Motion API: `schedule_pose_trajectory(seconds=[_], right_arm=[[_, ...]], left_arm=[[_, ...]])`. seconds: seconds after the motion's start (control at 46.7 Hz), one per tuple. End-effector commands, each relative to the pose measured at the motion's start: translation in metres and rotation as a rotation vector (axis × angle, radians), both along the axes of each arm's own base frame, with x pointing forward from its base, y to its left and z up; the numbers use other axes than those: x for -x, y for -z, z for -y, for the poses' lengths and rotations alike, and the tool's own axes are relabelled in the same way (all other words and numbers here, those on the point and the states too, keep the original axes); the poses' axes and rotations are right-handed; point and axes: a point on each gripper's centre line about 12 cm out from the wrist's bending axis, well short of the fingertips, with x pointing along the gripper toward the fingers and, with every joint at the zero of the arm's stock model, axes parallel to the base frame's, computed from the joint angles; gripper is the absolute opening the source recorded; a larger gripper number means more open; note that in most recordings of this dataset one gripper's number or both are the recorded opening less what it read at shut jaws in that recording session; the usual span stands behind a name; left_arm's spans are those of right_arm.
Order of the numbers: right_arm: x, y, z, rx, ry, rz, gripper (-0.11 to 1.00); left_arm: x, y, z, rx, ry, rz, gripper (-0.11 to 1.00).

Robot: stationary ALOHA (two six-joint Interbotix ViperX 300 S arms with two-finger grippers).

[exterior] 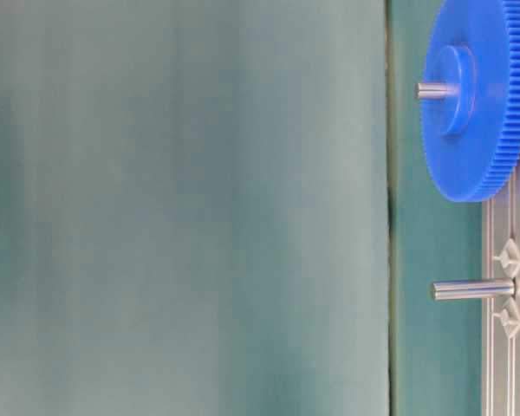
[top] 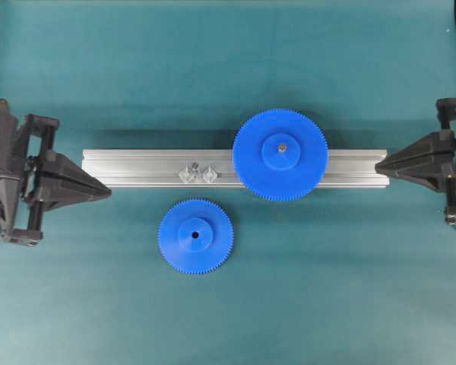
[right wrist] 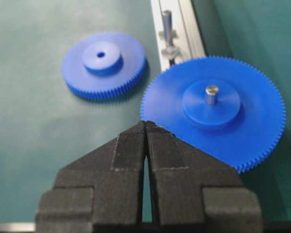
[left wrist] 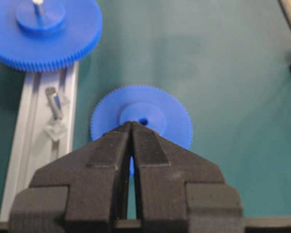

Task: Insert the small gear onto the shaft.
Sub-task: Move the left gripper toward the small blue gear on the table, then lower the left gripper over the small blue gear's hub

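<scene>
Blue plastic, the small gear (top: 195, 236) is lying flat on the teal table (top: 349, 289), at six o'clock from the shaft (top: 197, 169) on the aluminium rail (top: 137, 167). Both the left claw (top: 106, 190) and right claw (top: 378, 163) are sitting pressed together, empty. A good grasp is needing spread fingers across the rim, keeping the bore level.

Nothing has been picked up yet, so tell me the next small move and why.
Probably open the left gripper and bring it over the small gear. That gear lies flat on the mat, off the aluminium rail, untouched, while the shaft stands bare. Both grippers, the right gripper too, have their jaws shut and hold nothing, and the left one sits nearer the gear.
</scene>
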Motion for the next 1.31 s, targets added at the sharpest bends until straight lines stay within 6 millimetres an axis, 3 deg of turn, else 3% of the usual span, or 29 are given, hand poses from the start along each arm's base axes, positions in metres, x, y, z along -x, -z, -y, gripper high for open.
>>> schedule_pose_trajectory(seconds=[0.0, 0.578, 0.792, 0.964, 1.285], right_arm=[[-0.005, -0.015, 0.001, 0.017, 0.000, 0.029, 0.04], [-0.001, -0.005, 0.001, 0.096, -0.030, -0.027, 0.04], [0.001, 0.000, 0.001, 0.098, -0.033, -0.059, 0.04], [0.002, 0.004, 0.001, 0.097, -0.034, -0.079, 0.04], [0.004, 0.010, 0.001, 0.093, -0.034, -0.097, 0.04]], left_arm=[[-0.009, -0.009, 0.002, -0.002, 0.004, 0.012, 0.01], [-0.053, -0.002, 0.005, -0.009, 0.004, -0.073, 0.01], [-0.061, 0.000, 0.008, -0.001, 0.004, -0.091, 0.01], [-0.069, 0.007, 0.014, 0.001, 0.016, -0.159, 0.01], [-0.102, 0.026, 0.020, -0.014, 0.020, -0.296, 0.01]])
